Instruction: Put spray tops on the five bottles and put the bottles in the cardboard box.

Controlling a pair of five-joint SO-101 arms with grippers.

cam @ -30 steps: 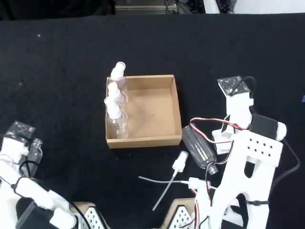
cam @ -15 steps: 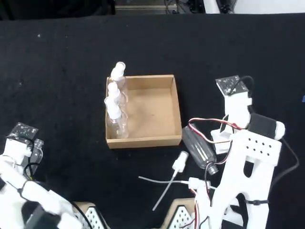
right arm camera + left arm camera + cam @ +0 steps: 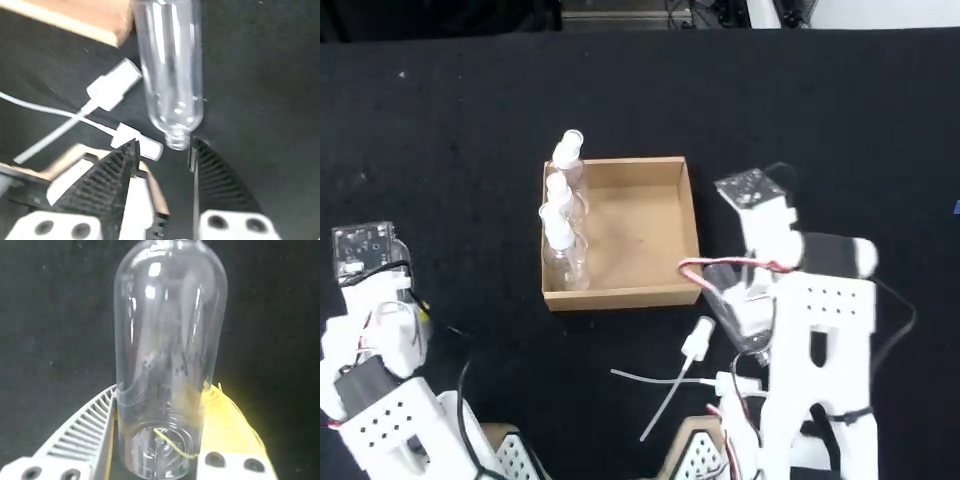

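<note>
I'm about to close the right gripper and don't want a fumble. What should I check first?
1. Right gripper open: ok.
2. Lying bottle neck between its jaws: not ok, jaws still above it.
3. Lying bottle has a top: not ok, neck bare.
4. Spray tops loose on the table nearby: ok, two.
5. Left gripper shut on held bottle: ok.
6. Box has room: ok, three capped bottles along one wall.

A big black table (image 3: 440, 110)
A dark cloth (image 3: 840, 110) covers it all — past the far edge sit some wires (image 3: 720, 12) and a bright white patch (image 3: 880, 12).
</note>
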